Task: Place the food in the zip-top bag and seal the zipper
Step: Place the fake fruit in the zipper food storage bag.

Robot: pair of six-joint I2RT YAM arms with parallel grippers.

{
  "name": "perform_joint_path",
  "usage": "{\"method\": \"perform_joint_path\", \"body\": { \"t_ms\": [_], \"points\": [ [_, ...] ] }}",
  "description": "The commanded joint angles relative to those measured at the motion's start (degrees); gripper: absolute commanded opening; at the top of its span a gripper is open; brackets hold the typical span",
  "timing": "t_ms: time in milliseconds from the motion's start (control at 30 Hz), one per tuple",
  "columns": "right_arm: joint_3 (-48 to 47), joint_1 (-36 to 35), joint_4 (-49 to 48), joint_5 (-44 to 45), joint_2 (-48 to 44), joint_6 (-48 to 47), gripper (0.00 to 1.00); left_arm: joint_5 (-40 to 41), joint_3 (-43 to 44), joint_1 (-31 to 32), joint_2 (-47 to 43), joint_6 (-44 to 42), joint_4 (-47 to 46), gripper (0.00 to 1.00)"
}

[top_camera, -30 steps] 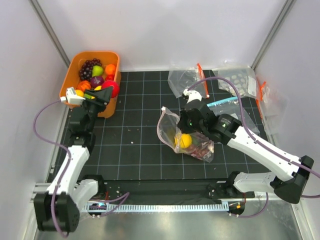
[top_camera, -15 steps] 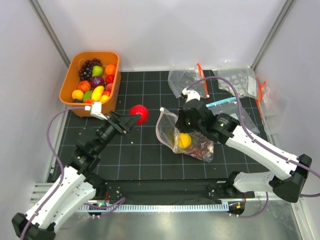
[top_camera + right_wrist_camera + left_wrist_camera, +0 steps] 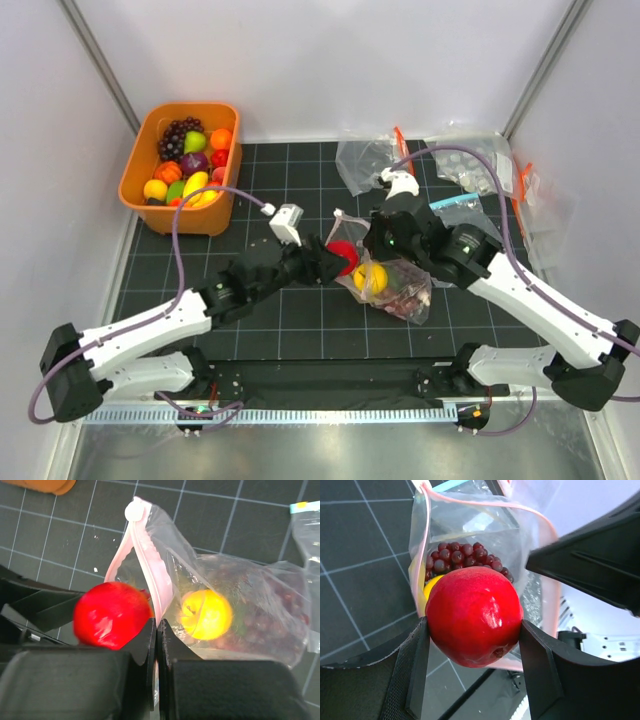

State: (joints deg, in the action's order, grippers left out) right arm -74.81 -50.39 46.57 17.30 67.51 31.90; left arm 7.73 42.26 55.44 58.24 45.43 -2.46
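My left gripper (image 3: 338,262) is shut on a glossy red fruit (image 3: 346,254) and holds it at the open mouth of the zip-top bag (image 3: 395,283). In the left wrist view the red fruit (image 3: 474,616) sits between my fingers (image 3: 415,670) in front of the bag (image 3: 480,525). Purple grapes (image 3: 462,557) and a yellow lemon (image 3: 206,614) lie inside the bag. My right gripper (image 3: 156,630) is shut on the pink zipper (image 3: 152,575) edge and lifts it. The red fruit (image 3: 112,615) is just left of that edge.
An orange tub (image 3: 183,165) with several more toy fruits stands at the back left. Other clear bags (image 3: 372,160) lie at the back right, one with white dots (image 3: 480,160). A blue strip (image 3: 445,203) shows behind my right arm.
My left arm carried the red fruit from the orange tub rightward across the mat to the bag's mouth. My right gripper kept its hold on the bag's edge.
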Motion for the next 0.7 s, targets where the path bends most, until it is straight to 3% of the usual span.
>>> {"method": "perform_joint_path", "body": {
  "t_ms": [0, 200, 233, 267, 300, 333, 367, 467, 667],
  "points": [
    [-3.24, 0.12, 3.62, 3.79, -3.43, 0.8, 0.01, 3.35, 6.07, 1.51, 3.89, -4.29, 0.0, 0.28],
    [-2.45, 0.12, 5.99, 6.69, -7.38, 1.32, 0.01, 4.49, 14.33, 4.41, 11.45, -7.72, 3.94, 0.43],
    [-2.28, 0.12, 6.17, 7.3, -7.82, 1.5, 0.01, 4.49, 15.3, 4.59, 12.59, -8.42, 4.56, 0.51],
    [-2.27, 0.12, 6.43, 7.57, -8.52, 1.85, 0.01, 4.4, 17.92, 4.76, 14.6, -8.51, 7.09, 0.67],
    [-1.84, 0.2, 6.61, 8.01, -9.4, 2.02, 0.01, 4.14, 20.64, 4.94, 16.89, -8.78, 9.9, 0.77],
    [-1.57, 0.12, 6.61, 8.36, -9.41, 2.03, 0.01, 3.96, 20.67, 5.03, 16.91, -9.13, 9.93, 0.77],
    [-1.31, 0.12, 6.69, 8.63, -10.11, 2.46, 0.01, 4.14, 22.41, 5.72, 17.95, -9.48, 11.84, 0.87],
    [0.18, 0.12, 7.13, 9.68, -10.99, 2.55, 0.01, 5.11, 22.69, 7.13, 17.44, -10.1, 12.48, 0.96],
    [1.85, 0.21, 7.22, 10.74, -12.13, 2.99, 0.01, 4.13, 26.19, 7.49, 13.57, -10.27, 19.3, 0.98]
  ]
}}
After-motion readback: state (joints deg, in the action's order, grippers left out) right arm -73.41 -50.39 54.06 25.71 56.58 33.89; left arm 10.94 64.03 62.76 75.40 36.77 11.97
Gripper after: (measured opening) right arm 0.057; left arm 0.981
